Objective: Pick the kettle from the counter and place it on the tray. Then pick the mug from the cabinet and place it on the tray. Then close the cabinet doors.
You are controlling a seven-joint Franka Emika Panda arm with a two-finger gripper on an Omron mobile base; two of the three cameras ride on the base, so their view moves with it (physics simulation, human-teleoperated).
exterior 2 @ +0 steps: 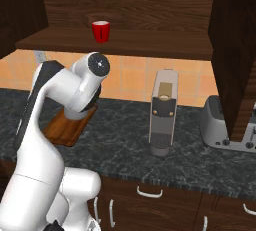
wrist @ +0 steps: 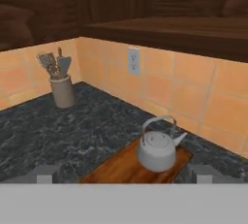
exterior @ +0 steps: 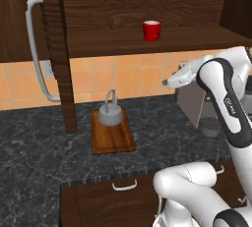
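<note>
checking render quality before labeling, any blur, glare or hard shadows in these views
Left base view: evenly lit and sharp, only a soft shadow around the tray, no glare on the kettle. Right base view: equally flat light, the mug crisp. Hand view: slightly soft, the utensil holder fuzzy.

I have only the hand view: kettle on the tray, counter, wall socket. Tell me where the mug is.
Observer: The mug stands upright on the cabinet shelf, higher than the tray and to its right.
Operator: Report the doors.
Observer: Both stand open: the left door edge-on beside the tray, the right door at the far side.
Operator: Name what stands right of the tray.
Observer: A coffee machine on the counter, then a toaster beyond it.
</note>
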